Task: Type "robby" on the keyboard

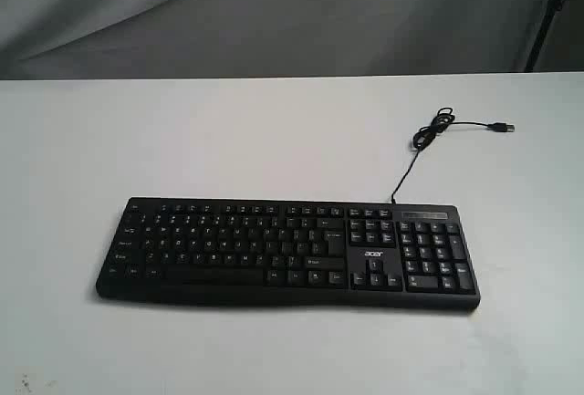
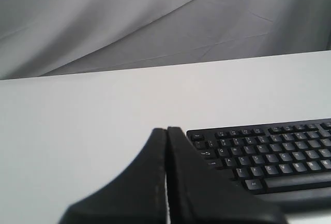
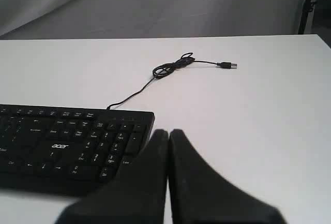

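Draped grey cloth (image 1: 274,12) behind; smooth, matte white desk (image 1: 274,121) in front. Lying flat toward the desk's near edge: wide black acer keyboard (image 1: 283,249), low square keys, white legends, number pad at its right end. Running from its back edge: thin black USB cable (image 1: 415,144), loosely coiled, plug (image 1: 502,128) bare on the desk. Left tool (image 2: 166,131), tapered black fingers pressed together, near the keyboard's left end; right tool (image 3: 168,132) likewise closed, near the number pad.
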Tool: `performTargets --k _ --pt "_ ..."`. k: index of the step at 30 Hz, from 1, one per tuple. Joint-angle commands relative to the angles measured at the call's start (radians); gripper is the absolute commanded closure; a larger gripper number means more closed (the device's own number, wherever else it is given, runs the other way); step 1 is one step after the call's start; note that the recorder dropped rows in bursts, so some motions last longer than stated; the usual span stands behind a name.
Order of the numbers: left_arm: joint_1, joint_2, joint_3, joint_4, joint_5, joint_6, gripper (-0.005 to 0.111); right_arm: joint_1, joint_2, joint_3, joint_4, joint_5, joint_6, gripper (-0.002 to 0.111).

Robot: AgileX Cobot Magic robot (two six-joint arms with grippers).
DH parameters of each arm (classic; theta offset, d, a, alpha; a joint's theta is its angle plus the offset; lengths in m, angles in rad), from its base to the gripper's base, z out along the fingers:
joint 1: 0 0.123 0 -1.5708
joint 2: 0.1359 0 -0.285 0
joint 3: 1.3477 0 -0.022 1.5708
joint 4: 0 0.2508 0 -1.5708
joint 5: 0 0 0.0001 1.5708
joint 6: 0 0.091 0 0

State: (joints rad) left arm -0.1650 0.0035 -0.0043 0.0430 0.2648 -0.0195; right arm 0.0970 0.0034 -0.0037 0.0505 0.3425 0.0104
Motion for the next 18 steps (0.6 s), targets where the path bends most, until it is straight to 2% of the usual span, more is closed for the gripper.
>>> performTargets --k 1,11,15,18 --pt "-0.006 -0.003 0.004 0.005 -0.005 -0.003 0.107 -0.007 -0.003 0.004 0.001 -0.002 -0.004 0.108" --pt "-0.006 -0.003 0.004 0.005 -0.005 -0.003 0.107 -0.007 -0.003 0.004 0.001 -0.010 -0.002 0.108" --pt "-0.006 -0.003 0.004 0.005 -0.005 -0.003 0.107 -0.007 -0.003 0.004 0.001 -0.180 -0.004 0.108" --pt "-0.006 -0.003 0.004 0.005 -0.005 -0.003 0.107 -0.007 -0.003 0.004 0.001 -0.372 -0.010 0.108"
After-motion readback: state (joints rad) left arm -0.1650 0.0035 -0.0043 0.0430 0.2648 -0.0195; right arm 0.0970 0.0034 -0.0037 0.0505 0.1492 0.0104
